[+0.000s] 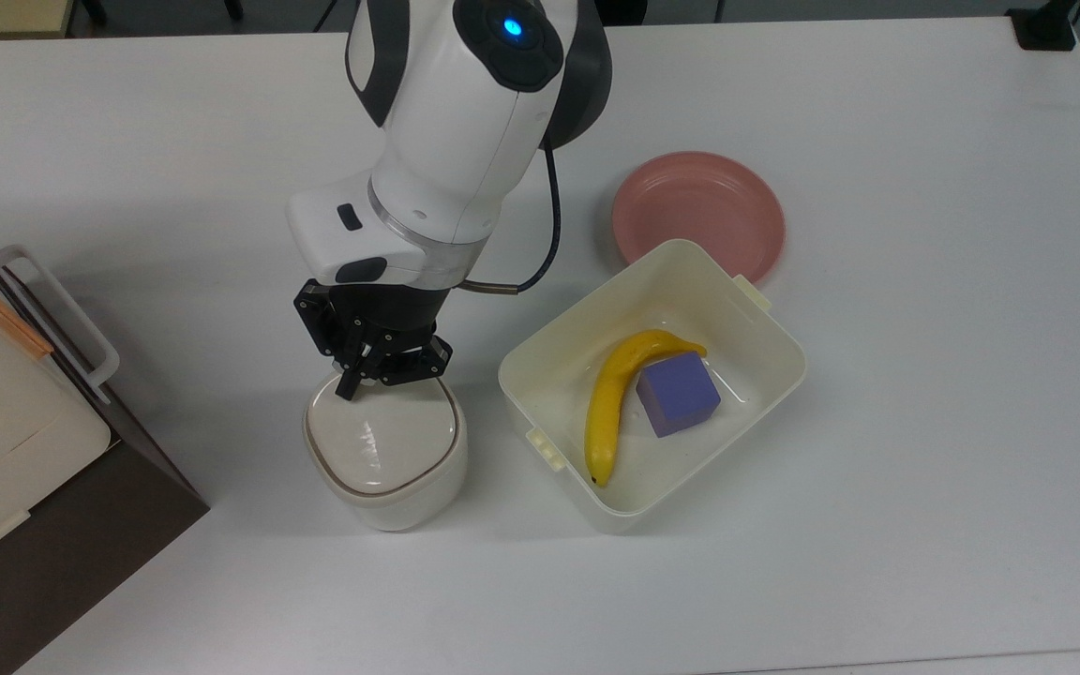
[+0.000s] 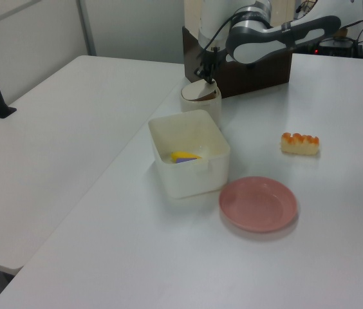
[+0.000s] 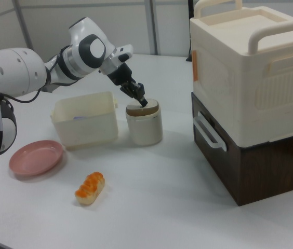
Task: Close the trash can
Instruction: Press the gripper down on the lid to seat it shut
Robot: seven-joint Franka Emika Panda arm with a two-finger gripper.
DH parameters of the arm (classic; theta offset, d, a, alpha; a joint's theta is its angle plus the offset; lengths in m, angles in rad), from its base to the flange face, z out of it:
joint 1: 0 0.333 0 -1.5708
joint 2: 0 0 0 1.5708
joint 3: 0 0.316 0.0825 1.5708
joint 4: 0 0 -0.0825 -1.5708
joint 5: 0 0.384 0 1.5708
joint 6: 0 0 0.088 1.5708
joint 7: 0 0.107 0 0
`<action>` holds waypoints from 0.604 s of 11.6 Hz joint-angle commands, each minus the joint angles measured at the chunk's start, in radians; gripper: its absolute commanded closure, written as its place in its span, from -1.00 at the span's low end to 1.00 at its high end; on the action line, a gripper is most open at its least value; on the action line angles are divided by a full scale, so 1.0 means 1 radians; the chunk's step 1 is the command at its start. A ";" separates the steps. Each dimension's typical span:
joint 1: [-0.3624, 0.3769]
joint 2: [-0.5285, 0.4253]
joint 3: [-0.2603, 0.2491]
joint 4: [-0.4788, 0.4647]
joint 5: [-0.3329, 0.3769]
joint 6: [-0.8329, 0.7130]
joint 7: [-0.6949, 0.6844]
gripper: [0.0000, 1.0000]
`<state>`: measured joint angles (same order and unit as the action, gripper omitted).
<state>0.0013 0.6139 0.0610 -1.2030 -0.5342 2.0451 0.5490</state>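
Observation:
The trash can [image 1: 388, 469] is a small cream bin standing in the top view's lower middle, left of the tub. Its beige lid [image 1: 381, 436] lies down nearly flat on the rim, with a thin dark seam around it. My gripper [image 1: 350, 386] is shut, and its black fingertips press on the lid's far edge, with nothing held between them. From the left view the gripper [image 2: 205, 76] comes down onto the trash can [image 2: 202, 106] from behind. The right view has the gripper [image 3: 143, 102] resting on the lid [image 3: 142, 109] of the trash can [image 3: 144, 129].
A cream tub [image 1: 765, 328] holding a banana [image 1: 610, 398] and a purple cube [image 1: 678, 394] stands just to the top view's right of the bin. A pink plate [image 1: 697, 214] lies behind it. A white-and-brown box appliance [image 3: 250, 98] stands close by, and a bread roll [image 3: 90, 188] lies on the table.

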 commanded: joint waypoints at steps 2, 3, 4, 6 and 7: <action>0.006 -0.057 -0.007 -0.096 -0.027 -0.016 -0.018 1.00; 0.006 -0.057 -0.006 -0.112 -0.041 -0.014 -0.017 1.00; 0.008 -0.057 -0.004 -0.113 -0.053 -0.016 -0.014 1.00; 0.009 -0.059 -0.004 -0.124 -0.055 -0.016 -0.014 1.00; 0.009 -0.059 -0.004 -0.127 -0.056 -0.014 -0.014 1.00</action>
<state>0.0032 0.6086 0.0610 -1.2550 -0.5757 2.0451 0.5469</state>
